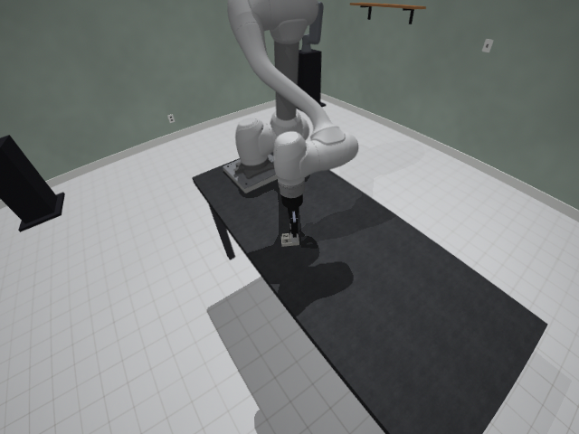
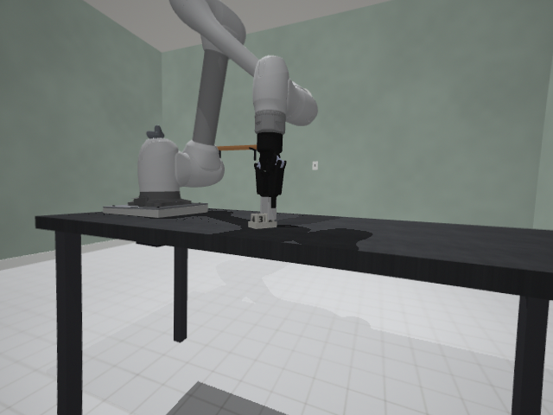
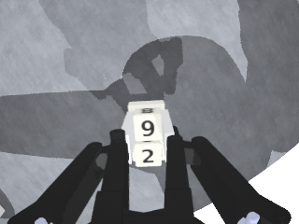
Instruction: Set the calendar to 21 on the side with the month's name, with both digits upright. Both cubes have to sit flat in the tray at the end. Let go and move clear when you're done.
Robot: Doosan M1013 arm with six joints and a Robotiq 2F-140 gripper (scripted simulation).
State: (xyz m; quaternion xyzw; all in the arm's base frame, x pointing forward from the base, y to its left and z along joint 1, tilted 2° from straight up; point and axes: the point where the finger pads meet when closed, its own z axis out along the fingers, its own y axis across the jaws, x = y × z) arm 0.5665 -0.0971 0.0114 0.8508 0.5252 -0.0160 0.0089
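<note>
The arm's base plate [image 1: 233,179] blocked the table's [image 1: 421,298] far end, the small calendar tray [image 1: 286,242] stood near it, and broad dark tabletop lay beyond.

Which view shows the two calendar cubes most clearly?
The wrist view: the cubes fill its centre between the gripper's fingers, top faces reading 9 and 2. The exterior view shows them small in the tray, one side face reading 3. The top view shows only a pale speck.
</note>
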